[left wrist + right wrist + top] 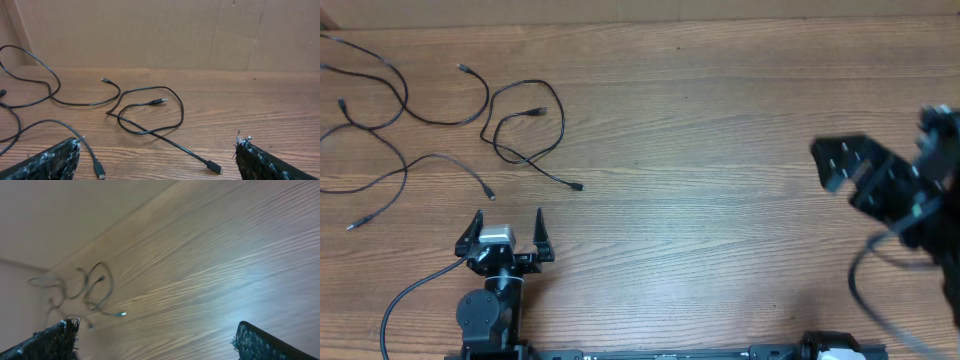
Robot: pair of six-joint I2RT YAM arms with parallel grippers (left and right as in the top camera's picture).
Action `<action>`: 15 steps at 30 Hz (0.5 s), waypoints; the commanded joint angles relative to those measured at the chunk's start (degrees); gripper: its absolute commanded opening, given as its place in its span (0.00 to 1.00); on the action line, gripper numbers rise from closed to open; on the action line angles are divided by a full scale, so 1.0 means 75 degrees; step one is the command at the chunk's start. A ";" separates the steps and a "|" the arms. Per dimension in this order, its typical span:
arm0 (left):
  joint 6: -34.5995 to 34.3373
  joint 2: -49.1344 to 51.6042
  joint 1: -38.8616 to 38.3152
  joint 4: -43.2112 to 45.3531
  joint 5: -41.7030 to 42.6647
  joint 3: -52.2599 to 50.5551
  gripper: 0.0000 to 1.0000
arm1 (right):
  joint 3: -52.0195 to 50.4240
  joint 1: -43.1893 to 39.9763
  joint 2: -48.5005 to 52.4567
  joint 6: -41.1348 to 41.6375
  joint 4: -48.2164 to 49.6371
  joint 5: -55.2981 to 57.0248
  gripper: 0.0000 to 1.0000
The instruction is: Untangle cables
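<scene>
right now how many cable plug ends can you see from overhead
6 plugs: one inside the loop, one at that cable's tail, one up-left of the loop, one below-left of it, two near the left edge. More may be cropped off left.

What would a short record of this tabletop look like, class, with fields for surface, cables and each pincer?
Surface: wooden table
Cables: thin black cables, lying at the far left of the overhead view, some crossing
Nearest cable: looped cable, crossing itself, plug tips visible
Left pincer: open, empty, just short of the cables
Right pincer: open, empty, at the table's right side, far from the cables
</scene>
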 commanded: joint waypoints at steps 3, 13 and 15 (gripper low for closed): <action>0.0119 -0.0070 0.0041 0.0032 0.0052 -0.0055 0.99 | -0.0370 -0.0035 -0.1157 -0.0280 -0.0184 0.1480 1.00; 0.0119 -0.0070 0.0041 0.0032 0.0052 -0.0055 0.99 | -0.3416 -0.0035 -0.3433 -0.0277 0.2454 0.1888 1.00; 0.0119 -0.0070 0.0041 0.0032 0.0052 -0.0055 0.99 | -0.4170 -0.0035 -0.3829 -0.0274 0.3459 0.1888 1.00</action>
